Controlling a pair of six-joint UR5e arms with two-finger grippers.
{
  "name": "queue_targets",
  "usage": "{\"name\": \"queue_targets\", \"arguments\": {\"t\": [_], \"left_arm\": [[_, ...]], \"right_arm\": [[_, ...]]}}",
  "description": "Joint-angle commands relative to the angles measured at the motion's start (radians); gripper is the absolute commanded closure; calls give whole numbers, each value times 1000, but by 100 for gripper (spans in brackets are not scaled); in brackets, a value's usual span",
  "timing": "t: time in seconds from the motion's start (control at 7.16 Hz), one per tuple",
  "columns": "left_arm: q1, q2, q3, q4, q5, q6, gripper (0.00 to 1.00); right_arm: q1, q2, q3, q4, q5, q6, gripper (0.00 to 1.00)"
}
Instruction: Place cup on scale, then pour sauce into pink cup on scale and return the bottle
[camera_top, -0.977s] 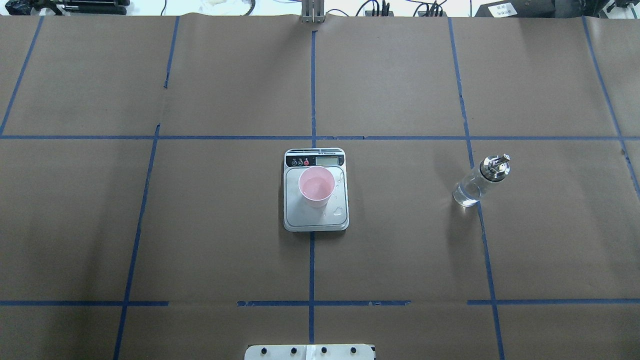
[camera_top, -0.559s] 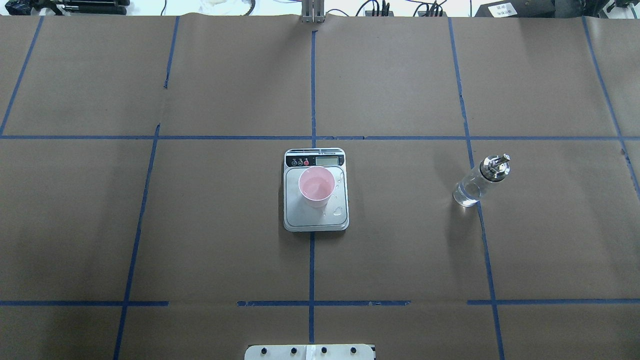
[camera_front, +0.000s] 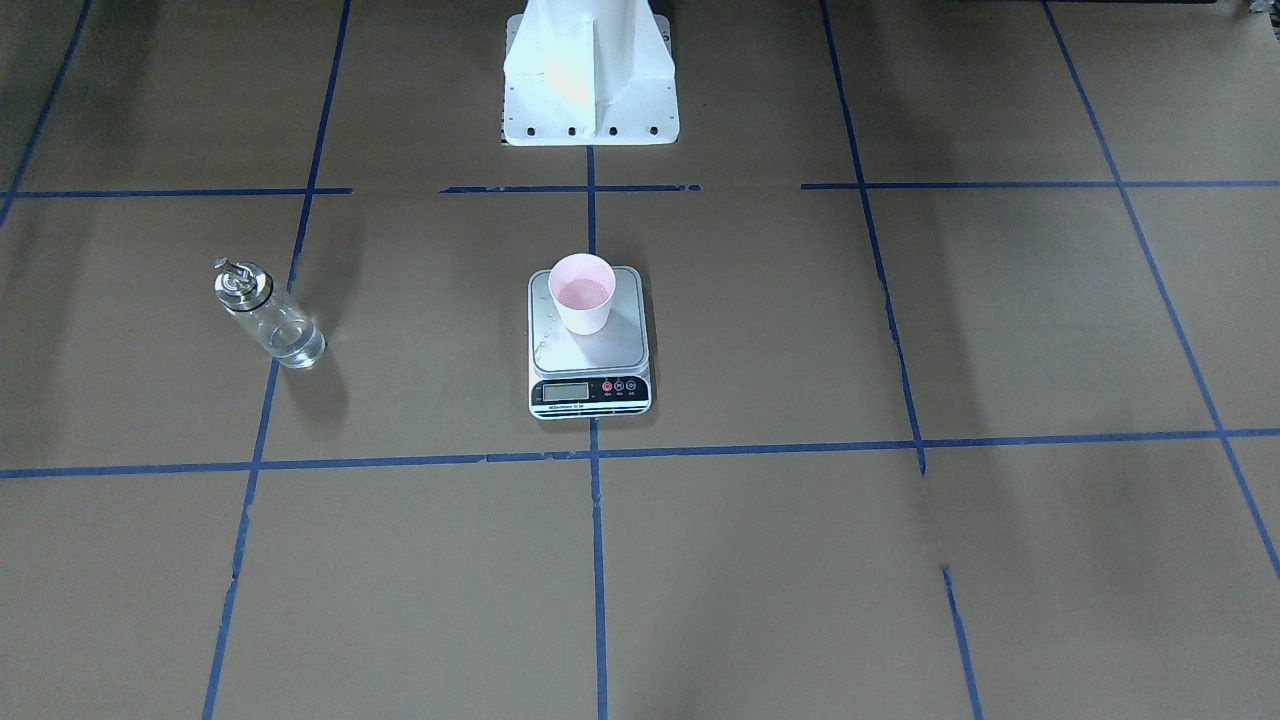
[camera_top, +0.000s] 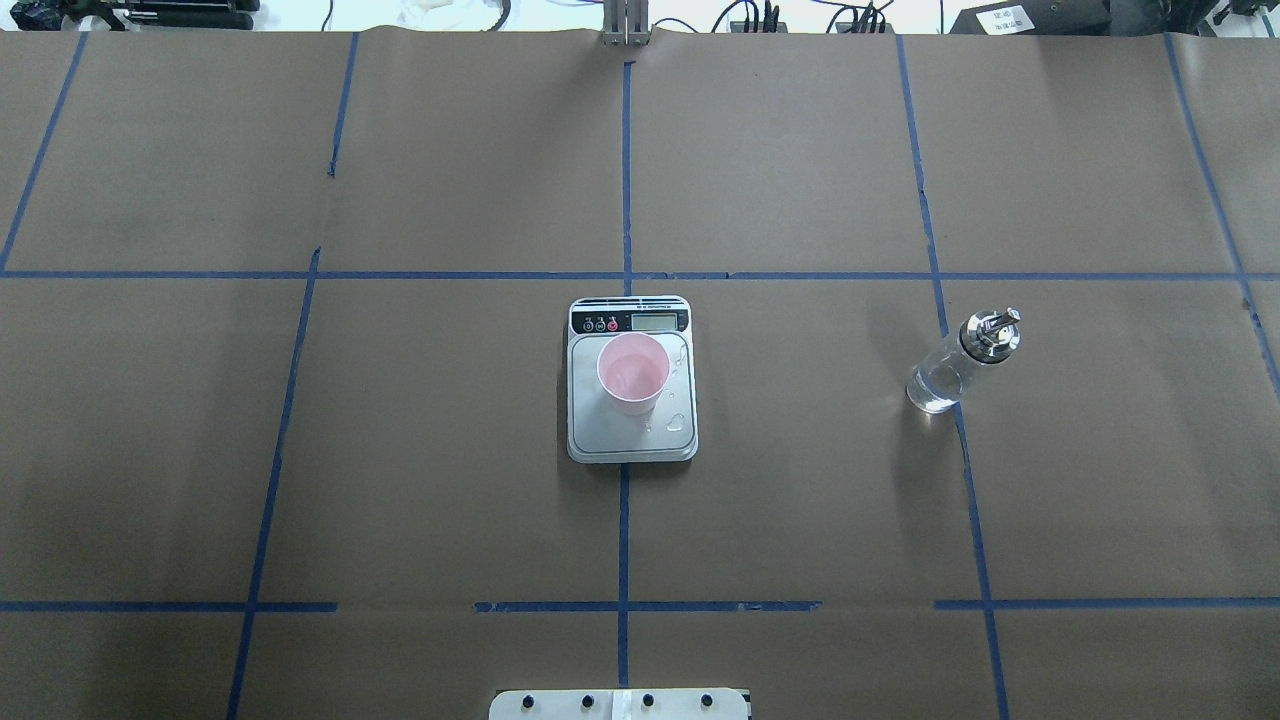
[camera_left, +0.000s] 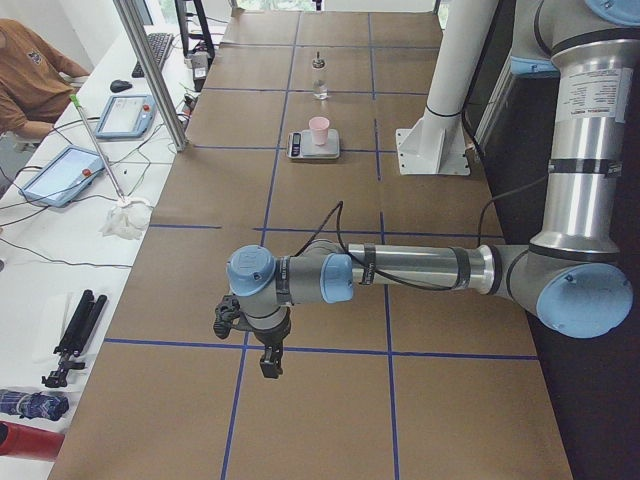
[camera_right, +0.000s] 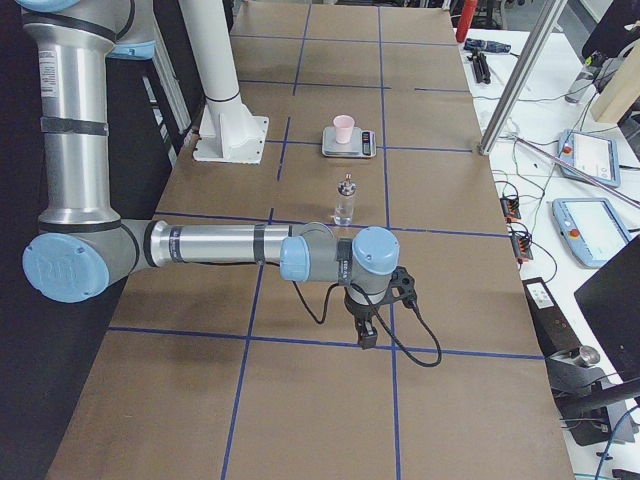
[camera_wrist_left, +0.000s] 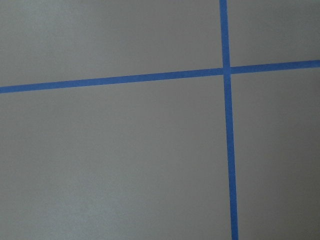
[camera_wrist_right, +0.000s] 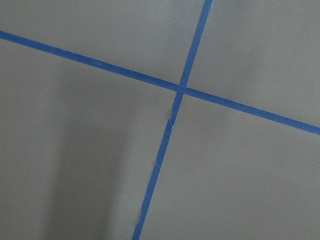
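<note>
Nothing is moved since earlier. Bottle (camera_top: 938, 382) is parked far from left pincer (camera_left: 268, 362) and right pincer (camera_right: 366, 335), openness untellable; spilled drops (camera_top: 678, 423) may skew scale (camera_top: 600, 440).

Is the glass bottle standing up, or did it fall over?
Standing up. The bottle rests on its base on the table, with its metal spout pointing up.
</note>
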Motion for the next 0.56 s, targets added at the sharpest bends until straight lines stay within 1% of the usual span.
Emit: {"name": "queue_targets", "arguments": {"t": [0.0,0.42], "left_arm": [[3,-1,1,-1,-1,0,0],[7,-8,7,-1,-2,3,0]], "right_arm": [[0,3,2,0,0,0,0],[0,3,8,0,0,0,0]]}}
